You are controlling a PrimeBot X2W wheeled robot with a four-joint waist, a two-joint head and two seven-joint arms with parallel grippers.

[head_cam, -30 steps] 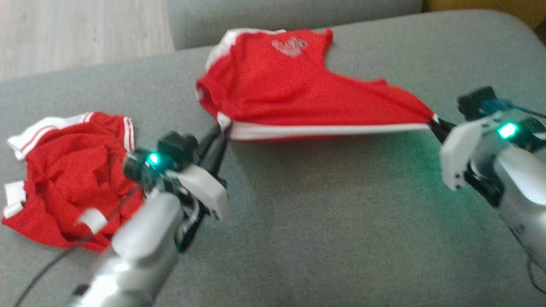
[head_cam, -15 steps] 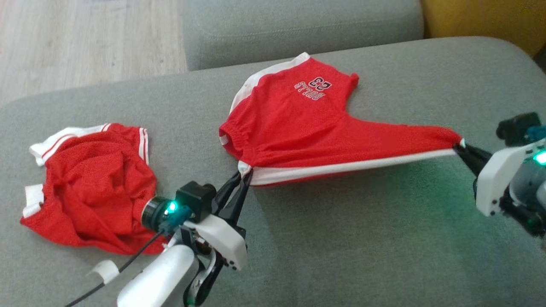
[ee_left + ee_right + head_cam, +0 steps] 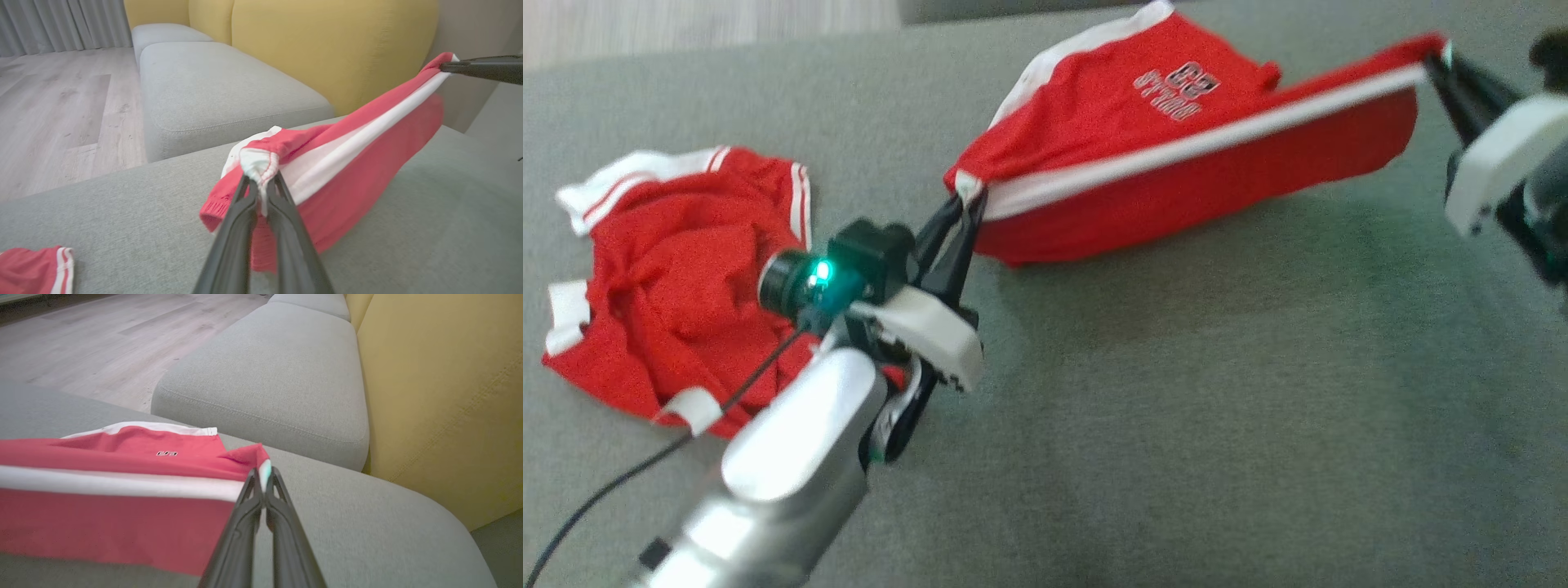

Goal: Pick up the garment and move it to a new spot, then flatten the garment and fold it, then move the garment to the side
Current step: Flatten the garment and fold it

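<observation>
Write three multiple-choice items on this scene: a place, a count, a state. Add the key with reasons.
1. Where does the crumpled garment lie?
A. On the grey cushion, beside the left arm.
B. On the wooden floor.
C. Against the yellow backrest.

2. How many red garments show in the head view?
A. One.
B. Two.
C. Three.

3. How is the stretched garment held?
A. Flat, untouched.
B. By one hand alone.
C. The left hand and right hand each pinch one end.

Key: 1 A, grey fabric lies under it; 2 B, one crumpled, one stretched; 3 C, both hands are shut on its corners.
</observation>
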